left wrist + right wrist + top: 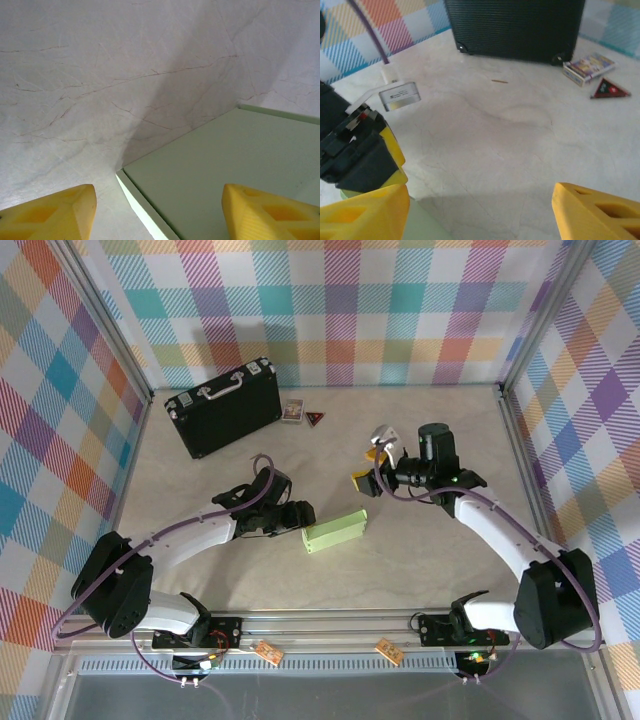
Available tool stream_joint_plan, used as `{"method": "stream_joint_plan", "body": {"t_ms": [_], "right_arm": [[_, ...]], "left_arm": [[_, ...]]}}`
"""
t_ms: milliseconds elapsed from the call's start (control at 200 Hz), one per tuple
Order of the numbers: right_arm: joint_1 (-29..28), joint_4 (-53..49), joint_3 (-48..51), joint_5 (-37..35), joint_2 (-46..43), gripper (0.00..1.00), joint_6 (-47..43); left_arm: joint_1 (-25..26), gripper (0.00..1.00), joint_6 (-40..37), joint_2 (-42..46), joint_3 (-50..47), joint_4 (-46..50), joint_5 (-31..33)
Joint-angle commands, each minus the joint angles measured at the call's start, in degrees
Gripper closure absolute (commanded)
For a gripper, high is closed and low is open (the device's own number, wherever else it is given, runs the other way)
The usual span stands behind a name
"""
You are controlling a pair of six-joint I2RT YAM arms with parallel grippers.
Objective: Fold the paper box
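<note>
The paper box (337,529) is a pale green, shallow closed rectangle lying on the table's middle. My left gripper (303,517) sits at its left end. In the left wrist view the box's flat top (225,160) and one corner lie under the left gripper (160,215). That gripper is open: one yellow finger (270,215) hangs over the top and the other stands over bare table. My right gripper (368,467) hovers above and to the right of the box, open. The right gripper (480,215) has nothing but table between its fingers, and a sliver of the box (420,227) shows at the lower left.
A black briefcase (222,405) lies at the back left, also seen as the briefcase (515,27). Beside it are a small card pack (292,411) and a dark triangle (315,419). Checked walls close the table on three sides.
</note>
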State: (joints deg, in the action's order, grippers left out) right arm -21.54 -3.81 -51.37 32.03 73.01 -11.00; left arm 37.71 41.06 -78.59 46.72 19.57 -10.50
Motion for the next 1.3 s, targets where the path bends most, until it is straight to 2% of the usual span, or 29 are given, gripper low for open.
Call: {"method": "stream_joint_plan", "body": {"t_ms": [0, 110, 145, 265, 345, 425, 765, 960, 1115, 1295], "right_arm": [[0.3, 0.7, 2.8, -4.4, -4.7, 0.29, 12.8], [0.6, 1.9, 7.0, -13.9, -10.1, 0.24, 21.7], [0.9, 1.6, 7.9, -14.0, -11.2, 0.23, 23.9], [1.2, 0.0, 9.2, -11.3, -11.4, 0.10, 30.6], [1.0, -0.3, 9.4, -4.0, -8.7, 0.14, 31.9], [0.9, -2.4, 9.1, -2.3, -4.9, 0.18, 36.2], [-6.8, -2.3, 9.7, -5.4, 4.2, 0.25, 41.2], [-7.5, -0.8, 12.4, -6.8, 4.1, 0.26, 41.8], [-9.0, -0.8, 12.5, -8.1, 8.3, 0.29, 41.0], [-9.3, 1.1, 14.0, -9.1, 10.0, 0.31, 41.0]], "left_arm": [[0.0, 0.33, -0.9, 0.1, 0.7, 1.9, -0.5], [-0.1, 0.33, -1.0, -0.4, 0.8, 1.5, -0.6], [0.0, 0.33, -1.1, -0.7, 1.0, 1.5, -0.7], [-0.1, 0.33, -1.3, -1.2, 1.3, 1.3, -0.7], [0.0, 0.33, -1.5, -1.7, 1.3, 1.4, -0.5], [0.0, 0.33, -1.5, -2.0, 1.3, 1.2, -0.5], [0.0, 0.33, -1.6, -2.9, 1.1, 0.6, -0.6], [0.0, 0.33, -1.6, -3.1, 0.6, 0.0, -0.7], [0.0, 0.33, -1.6, -2.8, 0.3, -0.1, -0.6], [0.0, 0.30, -2.0, 0.9, 0.3, 1.0, 0.7]]}}
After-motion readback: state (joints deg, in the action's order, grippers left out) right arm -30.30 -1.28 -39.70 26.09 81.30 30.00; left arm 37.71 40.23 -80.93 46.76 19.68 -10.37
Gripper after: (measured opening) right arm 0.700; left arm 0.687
